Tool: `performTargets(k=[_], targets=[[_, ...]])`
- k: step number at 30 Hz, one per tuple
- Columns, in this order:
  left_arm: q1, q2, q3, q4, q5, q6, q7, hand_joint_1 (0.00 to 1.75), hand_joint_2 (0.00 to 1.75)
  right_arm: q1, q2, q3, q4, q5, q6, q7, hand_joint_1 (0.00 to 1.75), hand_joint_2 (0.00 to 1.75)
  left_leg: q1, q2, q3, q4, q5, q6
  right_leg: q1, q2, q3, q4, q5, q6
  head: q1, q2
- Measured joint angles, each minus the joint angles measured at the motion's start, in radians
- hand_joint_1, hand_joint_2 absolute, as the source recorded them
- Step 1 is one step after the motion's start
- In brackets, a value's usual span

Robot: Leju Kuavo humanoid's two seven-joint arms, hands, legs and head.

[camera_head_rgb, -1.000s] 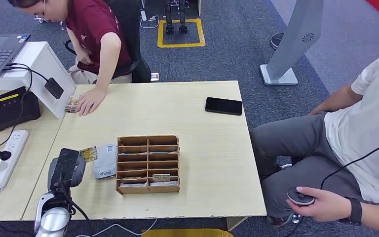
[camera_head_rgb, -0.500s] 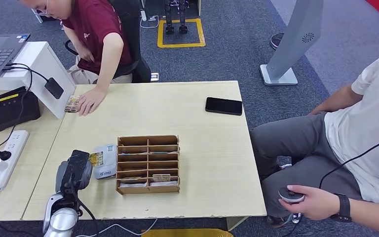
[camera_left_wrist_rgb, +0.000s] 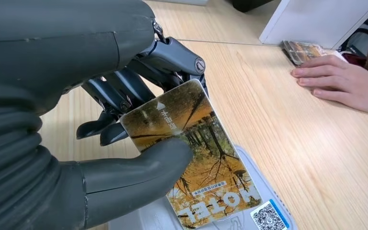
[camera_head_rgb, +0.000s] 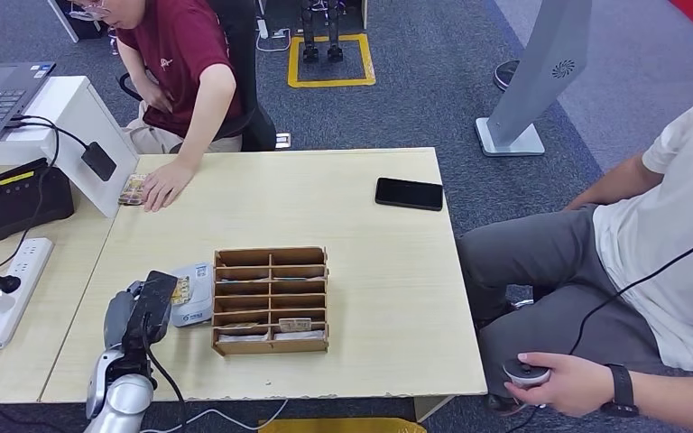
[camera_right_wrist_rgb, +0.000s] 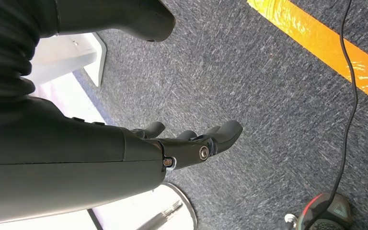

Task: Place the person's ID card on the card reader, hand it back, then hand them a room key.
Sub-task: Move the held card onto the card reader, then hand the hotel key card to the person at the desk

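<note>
The surface [camera_head_rgb: 361, 234] is pale wood, with a person in a red shirt [camera_head_rgb: 180, 54] at its far side, one hand [camera_head_rgb: 164, 187] flat on it beside a small packet [camera_head_rgb: 130, 189]. A second person [camera_head_rgb: 650, 271] sits to the right, holding a small round controller [camera_head_rgb: 525, 372]. A wooden sorter [camera_head_rgb: 271, 299] with rows of compartments stands near the front edge, a few cards lying in its lowest slots. A black phone [camera_head_rgb: 409, 194] lies well apart from it, toward the far right corner.

Just left of the sorter sits the white reader [camera_head_rgb: 192, 296]. The left robot hand [camera_head_rgb: 140, 316] is at its near left side, thumb [camera_left_wrist_rgb: 139, 175] pressing the card [camera_left_wrist_rgb: 191, 158] against the dark fingers [camera_left_wrist_rgb: 120, 91] behind it. The card, printed with autumn trees and the word HOTEL, is tilted over the reader [camera_left_wrist_rgb: 268, 211], its free end low above the top; I cannot tell whether it touches.

The right robot hand [camera_right_wrist_rgb: 191, 143] hangs over grey carpet, fingers loosely apart and holding nothing.
</note>
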Motion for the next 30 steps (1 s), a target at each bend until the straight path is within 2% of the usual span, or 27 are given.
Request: performTargets(k=[30], targets=[[-0.003, 0.015, 0.007, 0.063, -0.088, 0.028, 0.015, 1.75, 1.75, 0.002, 0.000, 0.034, 0.000, 0.000, 0.000, -0.028, 0.00, 1.75, 0.000, 0.000, 0.000, 0.000, 0.000, 0.000, 0.000, 0.000, 0.000, 0.000, 0.000, 0.000, 0.000, 0.000]])
